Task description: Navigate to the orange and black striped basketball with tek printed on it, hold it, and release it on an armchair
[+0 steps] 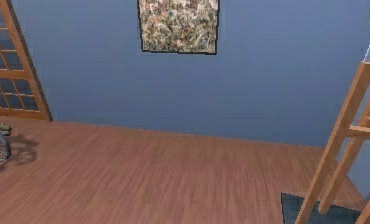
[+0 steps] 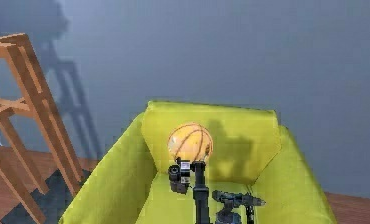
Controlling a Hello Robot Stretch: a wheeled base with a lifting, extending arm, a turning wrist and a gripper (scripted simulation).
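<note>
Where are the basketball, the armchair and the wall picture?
basketball (image 2: 190, 141): arm side view, centre of the orange ball.
armchair (image 2: 251, 135): arm side view, upper backrest, right of the ball.
wall picture (image 1: 178, 25): forward view, middle of its speckled face.

Dark square arm bar (image 2: 200, 203), black claw (image 2: 179, 172) with thin fingers, dark grey wrist fittings (image 2: 236, 203)

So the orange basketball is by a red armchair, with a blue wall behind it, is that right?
Not quite: the armchair is yellow-green, not red. The arm side view shows it, with the orange basketball by it and the blue wall behind.
</note>
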